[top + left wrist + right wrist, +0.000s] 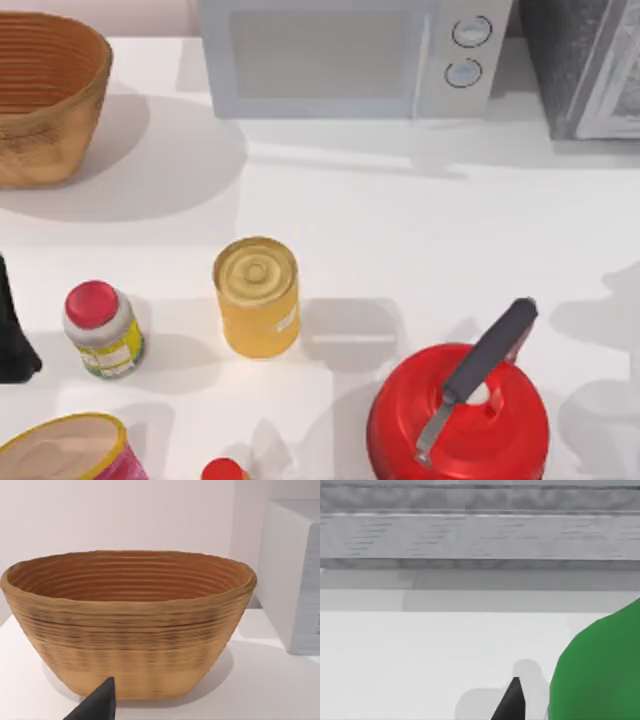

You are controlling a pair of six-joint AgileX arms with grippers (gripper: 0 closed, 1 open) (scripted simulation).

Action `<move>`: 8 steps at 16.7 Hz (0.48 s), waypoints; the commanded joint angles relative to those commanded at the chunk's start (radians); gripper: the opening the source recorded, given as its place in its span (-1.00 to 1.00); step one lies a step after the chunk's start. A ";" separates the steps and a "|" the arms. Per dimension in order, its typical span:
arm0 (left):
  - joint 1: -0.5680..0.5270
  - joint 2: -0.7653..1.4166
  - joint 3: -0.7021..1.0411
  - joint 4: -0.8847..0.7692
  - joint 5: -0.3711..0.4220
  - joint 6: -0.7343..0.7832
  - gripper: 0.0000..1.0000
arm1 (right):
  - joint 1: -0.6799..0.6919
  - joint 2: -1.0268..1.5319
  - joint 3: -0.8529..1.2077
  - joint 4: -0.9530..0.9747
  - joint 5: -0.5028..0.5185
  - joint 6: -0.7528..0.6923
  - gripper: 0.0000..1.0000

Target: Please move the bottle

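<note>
While close by, bottle (600, 670), axis unclear

Counted on the white table (400, 220): one woven basket (45, 95), one microwave (350, 55), one yellow can (258, 297), one red-capped jar (103, 330), one red kettle (458, 415), one pink tub (70, 452), one small red cap (224, 470). Glimpsed one green bottle (600, 670) at the right wrist.
</note>
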 joint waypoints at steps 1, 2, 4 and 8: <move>0.000 0.000 0.000 0.000 0.000 0.000 1.00 | 0.003 0.044 0.013 0.030 0.007 0.004 -1.00; 0.000 0.000 0.000 0.000 0.000 0.000 1.00 | 0.007 0.093 0.026 0.063 0.015 0.009 -1.00; 0.000 0.000 0.000 0.000 0.000 0.000 1.00 | 0.022 0.186 0.052 0.127 0.029 0.017 -1.00; 0.000 0.000 0.000 0.000 0.000 0.000 1.00 | 0.042 0.269 0.078 0.195 0.044 0.020 -1.00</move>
